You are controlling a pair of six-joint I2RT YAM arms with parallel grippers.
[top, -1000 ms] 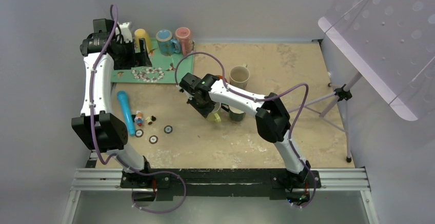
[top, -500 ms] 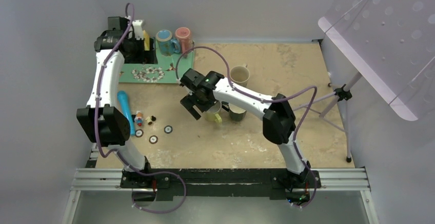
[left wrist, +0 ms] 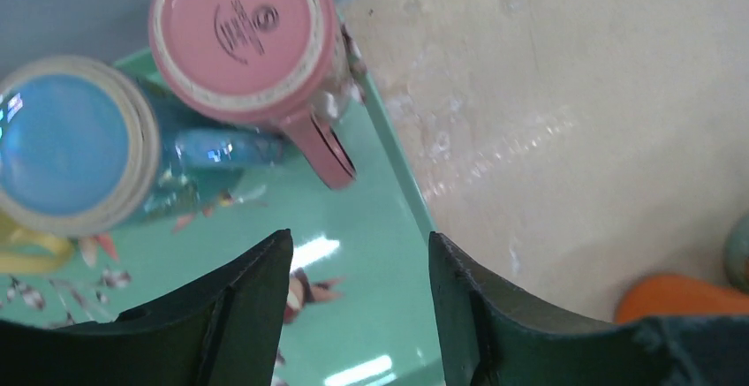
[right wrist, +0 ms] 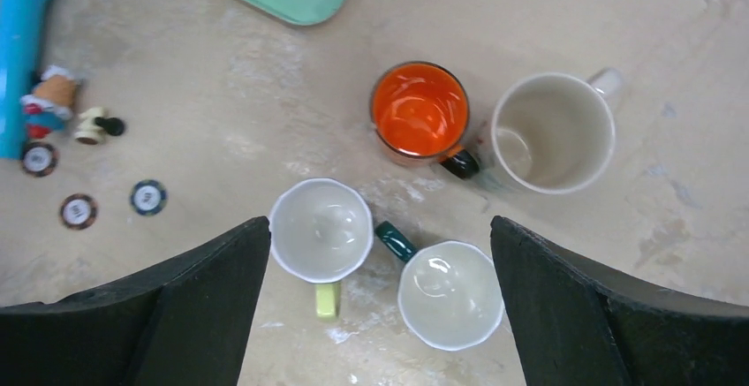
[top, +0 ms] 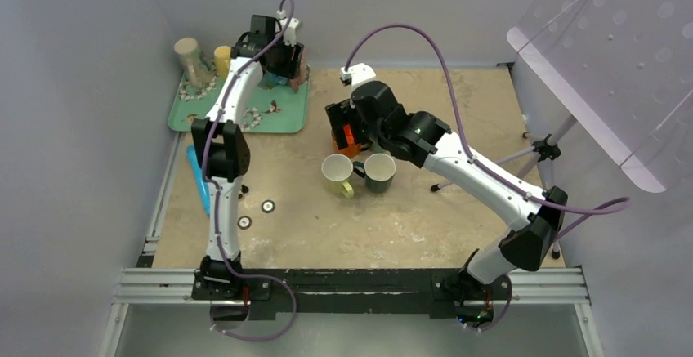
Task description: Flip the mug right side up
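On green tray (left wrist: 375, 236), pink mug (left wrist: 243, 33) stands base-up

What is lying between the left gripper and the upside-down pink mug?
Only bare green tray, seen in the left wrist view; the pink mug turns its handle toward the open left gripper.

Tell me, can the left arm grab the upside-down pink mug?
Probably yes. The left gripper hangs open right by the pink mug on the tray, with nothing between them. The blue mug crowds one side, though.
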